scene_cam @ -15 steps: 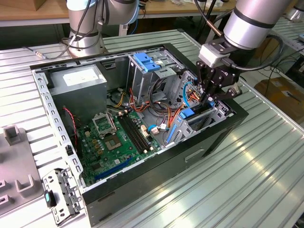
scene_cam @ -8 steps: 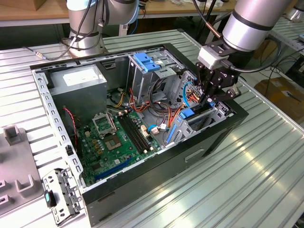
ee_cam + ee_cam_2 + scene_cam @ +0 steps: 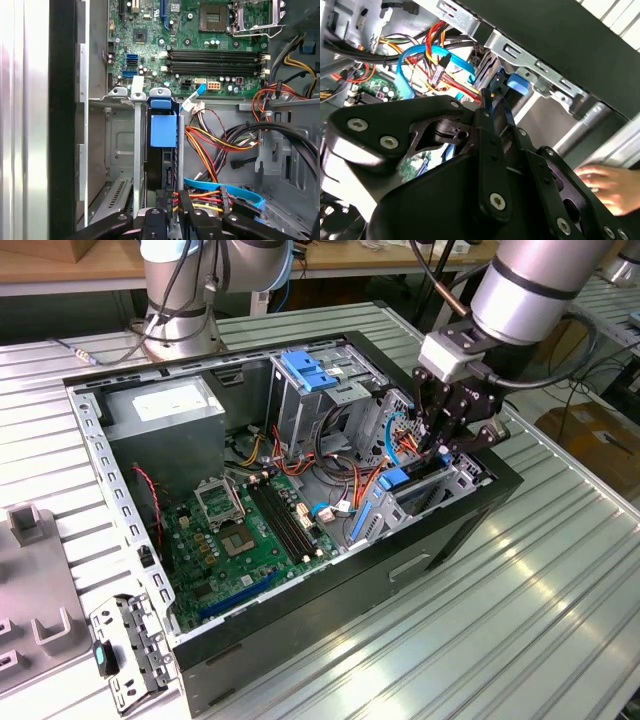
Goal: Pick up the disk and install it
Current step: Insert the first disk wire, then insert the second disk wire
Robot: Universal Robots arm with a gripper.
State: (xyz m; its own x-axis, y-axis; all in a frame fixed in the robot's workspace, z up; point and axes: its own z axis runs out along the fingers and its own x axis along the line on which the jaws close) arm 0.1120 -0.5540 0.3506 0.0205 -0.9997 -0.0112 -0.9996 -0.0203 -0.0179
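**Disk seated edge-on in its bay; gripper at its end**

Inside the open computer case [image 3: 300, 660], exterior view: the gripper [image 3: 452, 435] hangs over the drive bay at the exterior view's right, where the disk [image 3: 415, 485] stands edge-on between metal walls, blue rail uppermost. First wrist view: the disk [image 3: 163, 150] sits deep in its slot, the fingers [image 3: 172, 202] drawn close onto its near end. Second wrist view: linkage hides the contact, so full seating cannot be judged; a person's hand [image 3: 607, 182] rests outside the case.
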